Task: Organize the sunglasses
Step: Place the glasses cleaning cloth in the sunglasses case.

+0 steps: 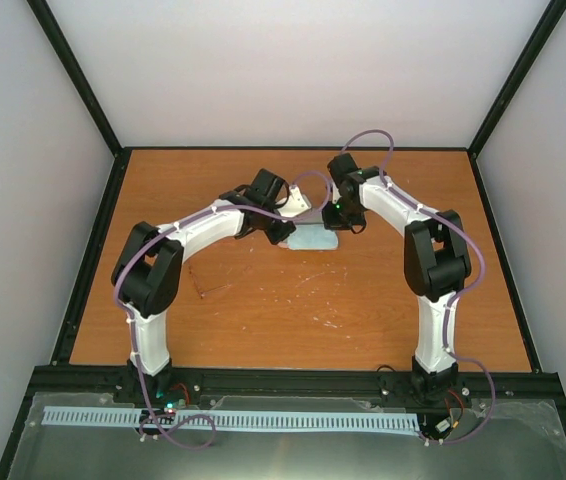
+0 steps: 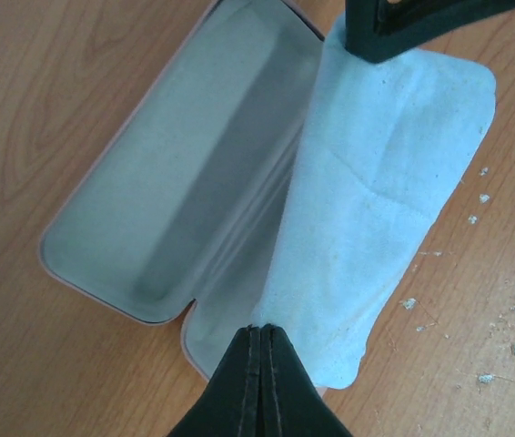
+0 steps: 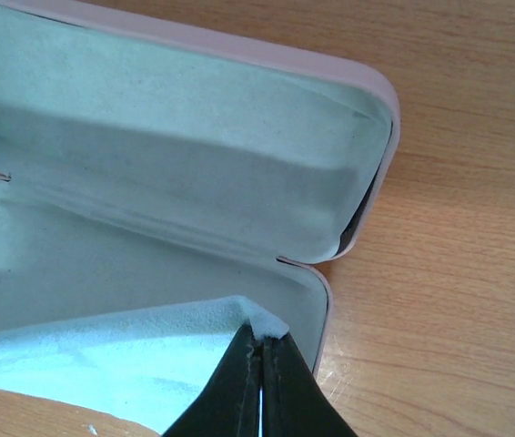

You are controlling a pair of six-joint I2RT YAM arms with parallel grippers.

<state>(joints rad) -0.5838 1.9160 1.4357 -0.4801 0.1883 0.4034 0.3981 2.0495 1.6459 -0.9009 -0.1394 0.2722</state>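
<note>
Pale blue cloth (image 2: 385, 182) lies draped over one half of the open pink case (image 2: 148, 200) and spills past the rim onto the wooden counter (image 2: 39, 91). The left end effector (image 2: 262, 344) is pressed narrow on one corner of the cloth. The right end effector (image 3: 259, 350) is pinched just as tight on the opposite corner, which rises in a small peak into its tips. The other half of the case shows only bare mint lining.

The sunglasses appear in none of the views. They may lie under the cloth in the covered half, where a soft ridge runs across the fabric, but that could be only a fold; I cannot tell.

The risks, as I judge them:
- **Uneven pull:** with both corners held, it could drag the light case across the counter or tip one half shut.
- **Snagged glasses:** if they are beneath the cloth, lifting it could catch a slim arm and flick them out.
- **Slipped corner:** the cloth would slump back and bunch over the hinge.

From above, the two wrists cover most of the case, and the floor of the covered half is hidden in every view.
</note>
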